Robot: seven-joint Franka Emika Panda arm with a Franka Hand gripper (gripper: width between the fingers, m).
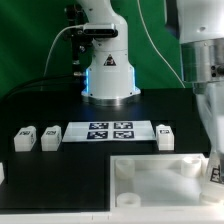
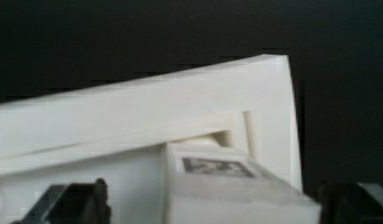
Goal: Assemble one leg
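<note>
In the wrist view one leg (image 2: 220,170), a white block with its tag facing the camera, stands at a corner socket of the large white square piece (image 2: 117,120). My gripper (image 2: 214,202) straddles this leg with dark fingers (image 2: 76,203) on both sides. A gap shows between one finger and the leg, so the jaws look open. In the exterior view the gripper (image 1: 214,180) is low at the right edge, over the near right corner of the square piece (image 1: 150,175), with the tagged leg (image 1: 214,172) there. Three more legs (image 1: 24,137), (image 1: 50,137), (image 1: 165,137) lie on the black table.
The marker board (image 1: 110,131) lies between the loose legs, in front of the robot base (image 1: 108,75). A small white part (image 1: 2,172) shows at the exterior view's left edge. A green backdrop stands behind the table.
</note>
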